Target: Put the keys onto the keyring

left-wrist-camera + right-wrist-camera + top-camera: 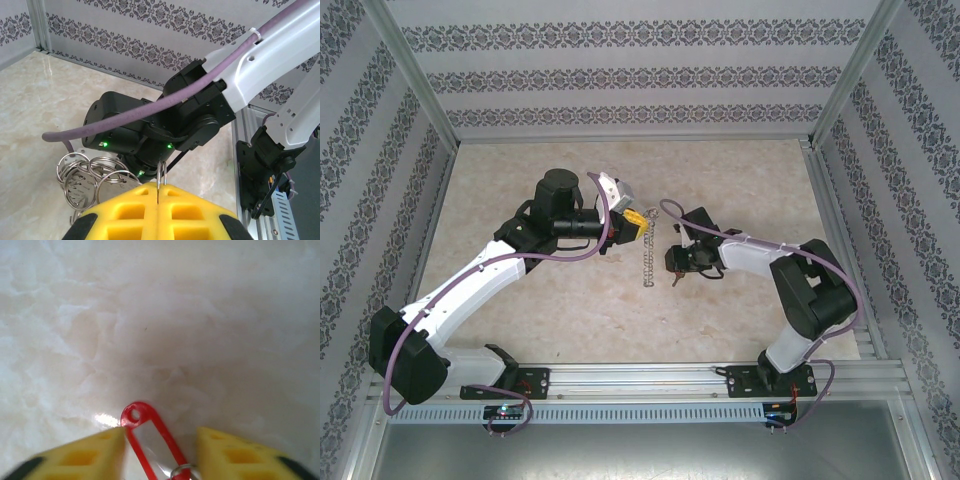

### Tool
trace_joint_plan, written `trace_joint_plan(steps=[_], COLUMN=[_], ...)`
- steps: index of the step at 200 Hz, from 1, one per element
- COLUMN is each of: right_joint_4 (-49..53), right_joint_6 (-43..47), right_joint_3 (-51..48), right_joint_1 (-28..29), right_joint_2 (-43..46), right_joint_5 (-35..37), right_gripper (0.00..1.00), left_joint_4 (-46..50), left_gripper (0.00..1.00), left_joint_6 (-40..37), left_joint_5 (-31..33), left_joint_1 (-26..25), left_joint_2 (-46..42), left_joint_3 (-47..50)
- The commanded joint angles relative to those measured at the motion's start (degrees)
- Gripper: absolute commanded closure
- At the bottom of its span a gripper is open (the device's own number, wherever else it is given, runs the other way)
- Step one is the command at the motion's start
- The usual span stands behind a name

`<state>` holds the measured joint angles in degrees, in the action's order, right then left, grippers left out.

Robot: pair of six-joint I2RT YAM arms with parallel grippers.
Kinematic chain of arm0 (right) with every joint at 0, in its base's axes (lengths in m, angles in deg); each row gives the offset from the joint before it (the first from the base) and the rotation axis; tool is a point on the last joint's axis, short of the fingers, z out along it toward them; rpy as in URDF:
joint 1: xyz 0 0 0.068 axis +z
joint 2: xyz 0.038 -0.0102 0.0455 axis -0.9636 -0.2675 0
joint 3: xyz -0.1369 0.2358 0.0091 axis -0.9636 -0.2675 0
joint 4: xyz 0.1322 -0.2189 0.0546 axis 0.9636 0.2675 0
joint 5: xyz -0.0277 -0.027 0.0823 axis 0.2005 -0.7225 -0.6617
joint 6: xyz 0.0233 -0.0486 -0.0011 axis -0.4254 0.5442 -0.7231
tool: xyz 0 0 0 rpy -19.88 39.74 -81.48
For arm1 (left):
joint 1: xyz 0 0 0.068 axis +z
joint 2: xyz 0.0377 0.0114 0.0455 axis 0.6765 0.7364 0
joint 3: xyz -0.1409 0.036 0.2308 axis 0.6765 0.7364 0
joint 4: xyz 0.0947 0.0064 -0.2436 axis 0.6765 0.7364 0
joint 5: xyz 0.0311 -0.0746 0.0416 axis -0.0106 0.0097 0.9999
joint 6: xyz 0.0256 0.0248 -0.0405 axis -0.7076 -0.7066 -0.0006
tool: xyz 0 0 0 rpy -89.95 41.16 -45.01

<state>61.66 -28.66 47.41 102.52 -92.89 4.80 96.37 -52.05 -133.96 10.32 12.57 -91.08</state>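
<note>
Top view: left pincer is clamping the keyring, whose grey pieces are trailing toward the near edge over the bench. Right pincer is sitting just beside them.
Left wrist: yellow fingers are pressing together on a thin keyring wire, with rings bunching at left.
Right wrist: pincer is standing half-wide, the red-headed key lying between its fingers, not clamped, bench behind.

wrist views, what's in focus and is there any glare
Right wrist: the red tag is fairly sharp, the yellow fingers beside it blurred, the marble table soft, with a small bright glare spot left of the tag. Left wrist: the keyring reads crisp.
</note>
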Motion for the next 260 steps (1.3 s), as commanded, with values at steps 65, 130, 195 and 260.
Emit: trace_joint_plan(steps=[65,130,195,260], right_joint_4=[5.5,6.8,7.0,7.3], right_joint_6=[-13.0,-18.8,-18.5,-16.0], right_joint_3=[-0.8,1.7,2.5,3.6], right_joint_1=[3.2,6.3,7.1,7.3], right_joint_2=[5.3,-0.8,-4.2,-1.8], right_joint_5=[13.3,16.8,16.8,15.8], right_gripper=[0.43,0.53,0.75,1.0], left_joint_4=[-3.6,-3.5,-4.4,-4.6], left_gripper=[1.0,1.0,1.0,1.0], left_joint_6=[0.2,-0.3,0.0,0.3], left_joint_5=[-0.9,-1.1,-1.3,-1.0], left_joint_1=[-0.4,-0.4,-0.4,-0.4], left_joint_2=[-1.7,-1.8,-2.3,-2.4], left_joint_3=[0.2,0.0,0.9,1.2])
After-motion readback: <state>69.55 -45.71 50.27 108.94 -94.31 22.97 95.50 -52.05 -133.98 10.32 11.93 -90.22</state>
